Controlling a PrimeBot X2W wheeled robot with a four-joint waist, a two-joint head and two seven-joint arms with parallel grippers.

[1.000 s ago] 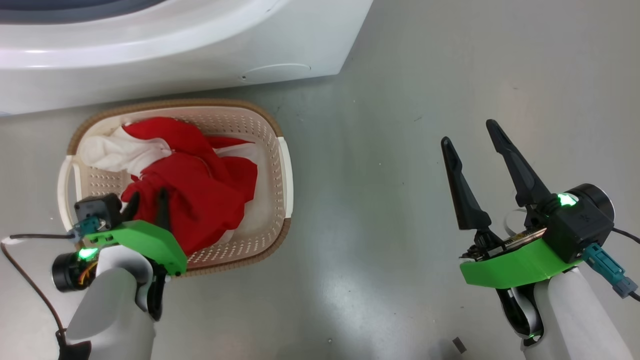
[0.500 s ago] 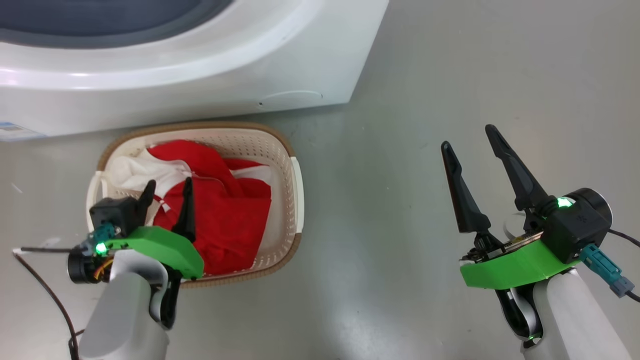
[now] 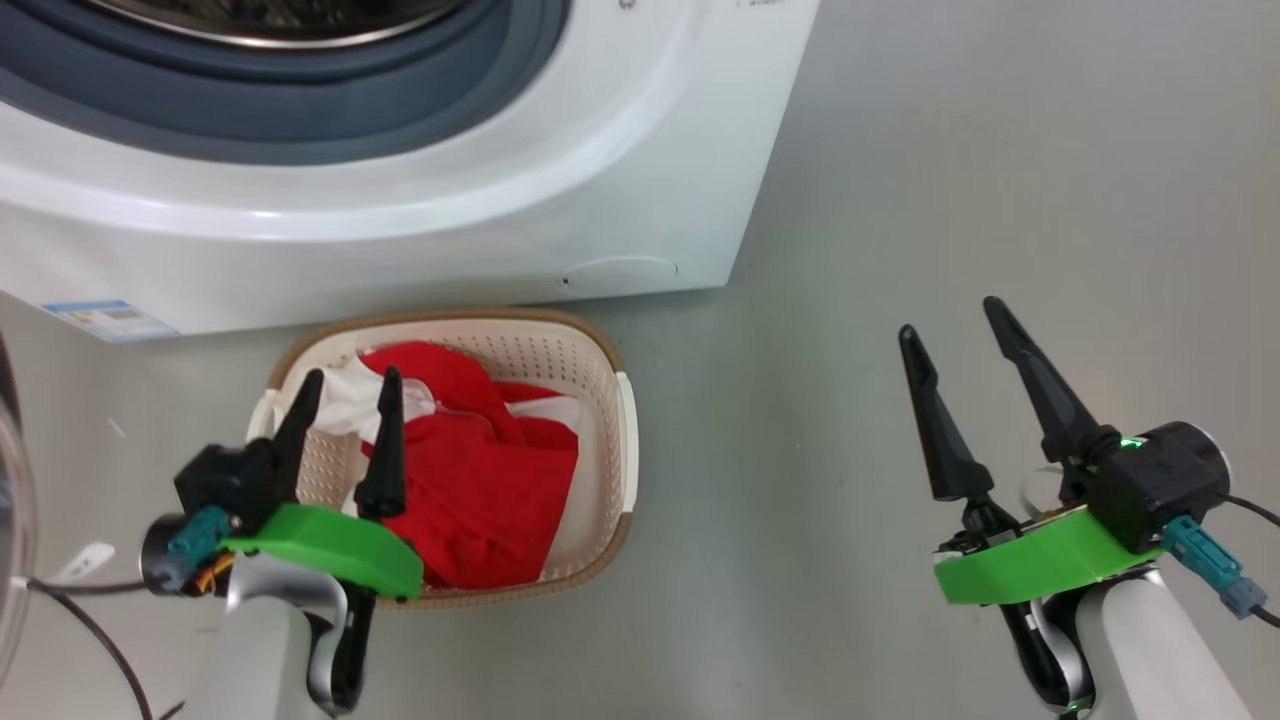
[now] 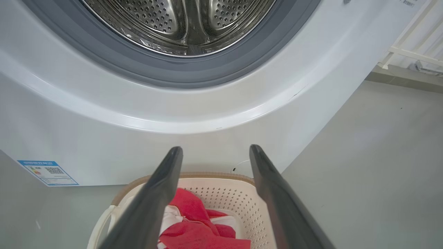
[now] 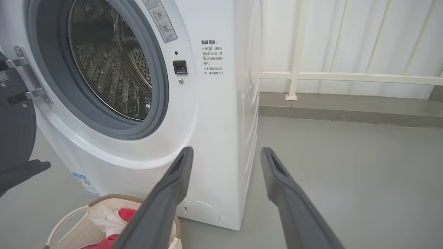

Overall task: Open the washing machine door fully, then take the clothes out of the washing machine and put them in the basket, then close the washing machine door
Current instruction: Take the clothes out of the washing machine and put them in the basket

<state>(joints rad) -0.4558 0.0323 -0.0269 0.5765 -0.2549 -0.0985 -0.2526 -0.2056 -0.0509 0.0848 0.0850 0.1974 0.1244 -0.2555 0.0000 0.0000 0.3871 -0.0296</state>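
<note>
Beside the washing machine (image 3: 520, 210), on the floor (image 3: 800, 500), the clothes (image 3: 480, 490) lie heaped in the basket (image 3: 622, 400). The left gripper (image 3: 352, 374) hovers just above them, splayed and empty; the right gripper (image 3: 950, 317) is likewise splayed and empty, well apart from the basket. The visible part of the drum (image 4: 180, 24) shows no fabric, so closing the washing machine door (image 5: 15, 138), swung out on the robot's left, seems next. Risk: clipping the door's edge or nudging the basket on the way round; a weak push leaves it unlatched.

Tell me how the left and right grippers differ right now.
The left gripper hangs above the basket of red clothes; the right gripper hangs over bare floor. In the head view the left gripper's fingers tilt slightly right, the right gripper's tilt left. Both are open and empty.
</note>
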